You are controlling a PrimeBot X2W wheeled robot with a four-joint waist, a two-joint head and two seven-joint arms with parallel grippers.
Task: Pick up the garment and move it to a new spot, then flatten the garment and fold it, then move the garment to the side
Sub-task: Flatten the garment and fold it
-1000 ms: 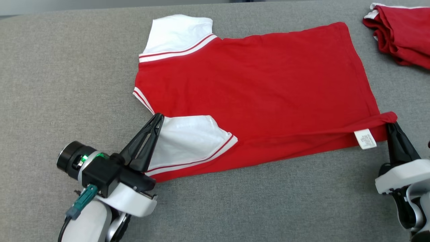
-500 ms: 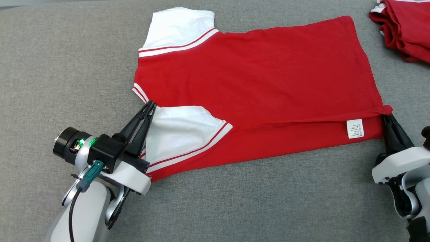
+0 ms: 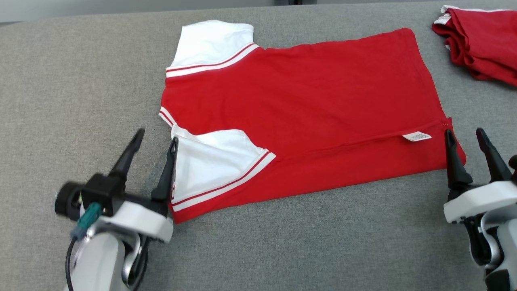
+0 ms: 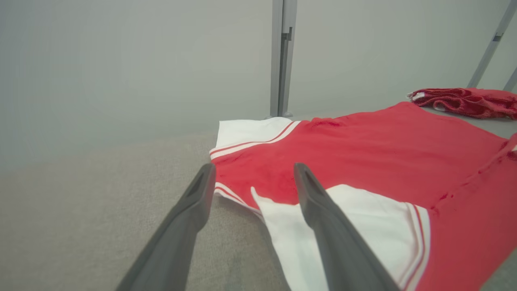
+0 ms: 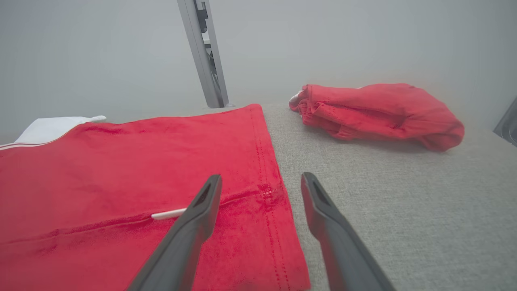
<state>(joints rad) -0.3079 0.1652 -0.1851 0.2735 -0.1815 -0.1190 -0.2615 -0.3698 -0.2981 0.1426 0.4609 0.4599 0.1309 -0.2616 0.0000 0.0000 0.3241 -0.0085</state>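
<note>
The garment (image 3: pixel 307 101) is a red shirt with white sleeves, lying on the grey cloth surface with its near long side folded over onto the body. A white label (image 3: pixel 417 136) lies on that fold near the hem. My left gripper (image 3: pixel 156 135) stands open at the folded white sleeve (image 3: pixel 210 163), one finger over the sleeve's edge and the other over bare surface; in the left wrist view the garment (image 4: pixel 383 161) spreads beyond my fingers (image 4: pixel 319 202). My right gripper (image 3: pixel 463 132) is open at the hem corner, holding nothing; its wrist view shows the hem (image 5: pixel 266 161) between and left of the fingers.
A second red garment (image 3: pixel 480 40) lies bunched at the far right of the surface, also seen as a red heap (image 5: pixel 379 113) in the right wrist view. Metal frame posts (image 4: pixel 281 56) stand behind the surface. Grey surface (image 3: pixel 303 242) stretches between my two arms.
Both grippers have opened and let go of the garment: the left released the sleeve, the right released the hem corner. The folded edge now lies flat. The camera shifted a little.
</note>
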